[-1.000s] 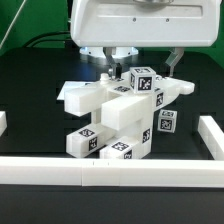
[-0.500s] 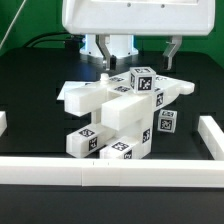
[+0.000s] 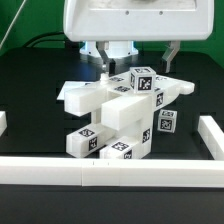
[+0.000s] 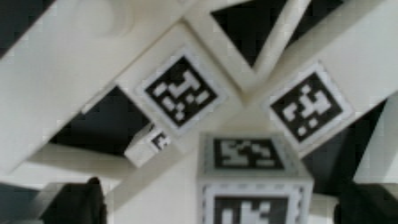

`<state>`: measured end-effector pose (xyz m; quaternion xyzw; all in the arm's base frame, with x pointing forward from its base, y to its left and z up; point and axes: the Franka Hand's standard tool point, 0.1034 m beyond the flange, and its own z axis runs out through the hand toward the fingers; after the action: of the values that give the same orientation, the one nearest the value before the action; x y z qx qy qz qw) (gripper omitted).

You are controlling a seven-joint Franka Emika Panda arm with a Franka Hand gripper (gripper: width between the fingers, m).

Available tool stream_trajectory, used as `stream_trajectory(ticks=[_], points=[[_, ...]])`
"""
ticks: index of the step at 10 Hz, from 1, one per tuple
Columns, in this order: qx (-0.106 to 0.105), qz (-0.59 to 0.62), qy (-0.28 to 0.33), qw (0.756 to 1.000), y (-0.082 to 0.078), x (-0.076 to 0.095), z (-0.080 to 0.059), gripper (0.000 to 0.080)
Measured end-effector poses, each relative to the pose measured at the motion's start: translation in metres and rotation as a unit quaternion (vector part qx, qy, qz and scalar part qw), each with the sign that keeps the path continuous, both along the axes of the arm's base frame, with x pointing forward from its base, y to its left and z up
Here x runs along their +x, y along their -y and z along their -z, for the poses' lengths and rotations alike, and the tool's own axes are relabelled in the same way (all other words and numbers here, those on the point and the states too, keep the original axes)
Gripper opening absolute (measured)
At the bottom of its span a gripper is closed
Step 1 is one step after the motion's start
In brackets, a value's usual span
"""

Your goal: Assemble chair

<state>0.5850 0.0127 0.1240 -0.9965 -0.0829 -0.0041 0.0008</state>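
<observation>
Hovering just above and behind the chair point(image 3: 120, 110), I had my gripper point(image 3: 138, 60) spread wide, with nothing between the jaws. One of my fingers point(image 3: 171, 55) hung to the exterior view's right of the tagged block point(image 3: 140, 78) that topped the assembly, and the other hung toward its left. I could not tell whether either tip brushed the plastic.

The chair stood near the middle of the black table point(image 3: 30, 100), well inside the front border rail point(image 3: 110, 168). Its parts were already joined into one chunky white stack, with the broad flat piece jutting toward the exterior view's left. From my wrist I saw only close, blurred marker tags point(image 4: 178, 88) on angled white faces, so that view helped me with centring and little else.

I judged the step in hand to be a fresh grip on an upper part of the assembly. To do it well, I reckoned I should square the jaws to two flat, parallel faces before descending. Then I should come straight down so both fingers cleared the block evenly. They should close on solid plastic rather than on a slanted brace or an edge.

The stack looked top-heavy and uneven at its base. A finger landing first on one side would likely tip or twist it, so a slow, centred approach seemed the safest course.
</observation>
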Motion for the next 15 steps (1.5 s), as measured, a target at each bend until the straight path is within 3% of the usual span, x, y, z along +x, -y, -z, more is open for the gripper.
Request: stream_trajectory(ticks=[3, 4, 5, 7, 11, 15], points=[[0.003, 0.005, -0.001, 1.000, -0.0040, -0.0004, 0.0021, 0.0649], [0.003, 0.006, 0.000, 1.000, -0.0044, 0.0014, 0.0005, 0.0521], [0.003, 0.009, 0.002, 1.000, -0.0047, 0.0029, -0.0005, 0.0521], [0.000, 0.005, 0.006, 1.000, -0.0040, 0.0048, 0.0006, 0.0280], [0.000, 0.031, 0.006, 0.999, -0.0040, 0.0047, 0.0008, 0.0281], [0.011, 0.226, 0.002, 0.974, -0.0049, 0.0039, 0.0017, 0.0281]])
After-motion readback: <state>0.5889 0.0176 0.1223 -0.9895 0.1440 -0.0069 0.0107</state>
